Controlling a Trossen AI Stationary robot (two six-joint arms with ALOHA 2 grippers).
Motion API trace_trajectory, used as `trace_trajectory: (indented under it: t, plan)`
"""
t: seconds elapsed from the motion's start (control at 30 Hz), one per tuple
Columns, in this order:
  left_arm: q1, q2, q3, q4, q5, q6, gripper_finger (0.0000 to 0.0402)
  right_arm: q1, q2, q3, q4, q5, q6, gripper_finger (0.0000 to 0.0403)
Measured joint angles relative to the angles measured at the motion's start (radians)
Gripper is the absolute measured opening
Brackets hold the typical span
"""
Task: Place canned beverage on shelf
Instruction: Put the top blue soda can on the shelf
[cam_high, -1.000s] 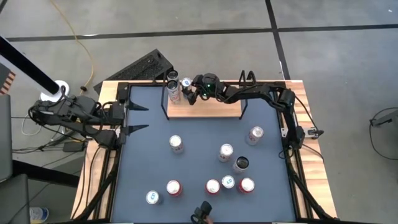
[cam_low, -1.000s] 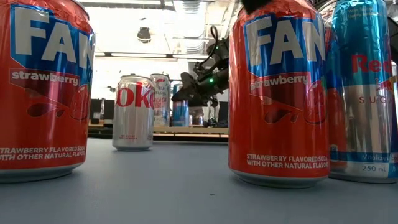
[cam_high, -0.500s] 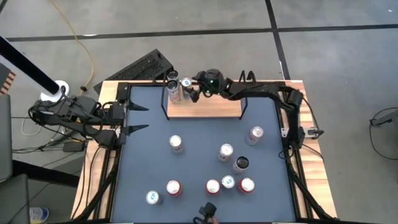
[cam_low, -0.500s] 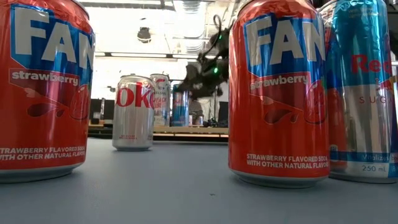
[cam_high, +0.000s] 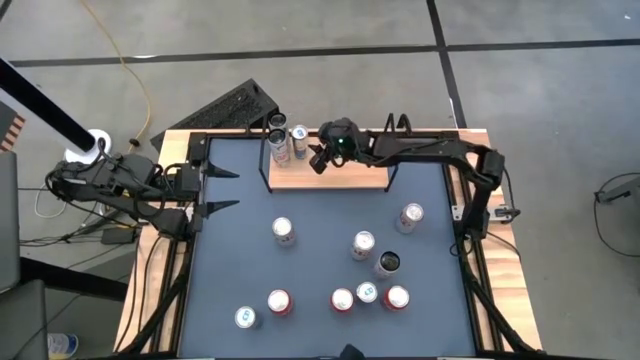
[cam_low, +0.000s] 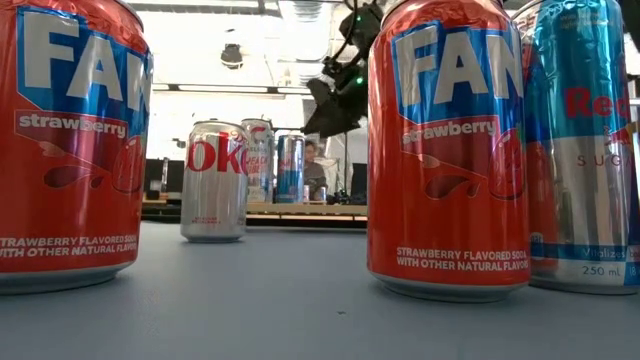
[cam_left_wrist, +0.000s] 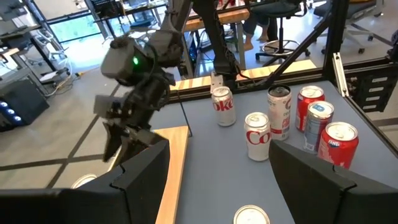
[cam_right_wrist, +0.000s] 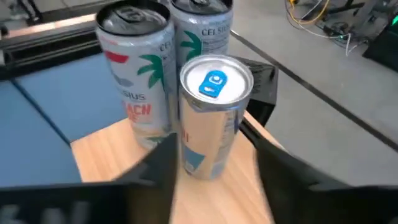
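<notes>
- High view, far left: the idle left gripper (cam_high: 222, 189), jaws parted, empty.
- Slim blue-topped aluminium can (cam_high: 299, 137) stands upright on the small light-wood shelf (cam_high: 345, 176).
- Right gripper (cam_high: 319, 160) hangs just right of the can, jaws apart, empty.

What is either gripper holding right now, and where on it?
Nothing. The right gripper hangs open above the shelf, clear of the slim can; the left gripper is empty.
</notes>
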Motion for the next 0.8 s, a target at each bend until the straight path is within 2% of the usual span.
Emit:
trace_trajectory:
  t: [0.13, 0.2, 0.33, 0.5, 0.8]
  plan:
    - [0.000, 0.000, 0.000, 0.000, -0.004, 0.000, 0.0266, -0.004, 0.056, -0.003, 0.005, 0.013, 0.064, 0.0053]
    - [0.000, 0.000, 0.000, 0.000, -0.004, 0.000, 0.0266, -0.004, 0.066, -0.003, 0.024, 0.014, 0.069, 0.0015]
    - [0.000, 0.000, 0.000, 0.000, -0.004, 0.004, 0.0266, -0.003, 0.080, -0.001, 0.037, 0.011, 0.082, 0.0017]
    - [0.000, 0.000, 0.000, -0.001, -0.005, 0.011, 0.0266, -0.003, 0.080, -0.002, 0.054, -0.059, 0.092, 0.0005]
    - [0.000, 0.000, 0.000, -0.001, -0.024, 0.031, 0.0266, -0.022, 0.080, -0.002, 0.089, -0.111, 0.094, 0.0000]
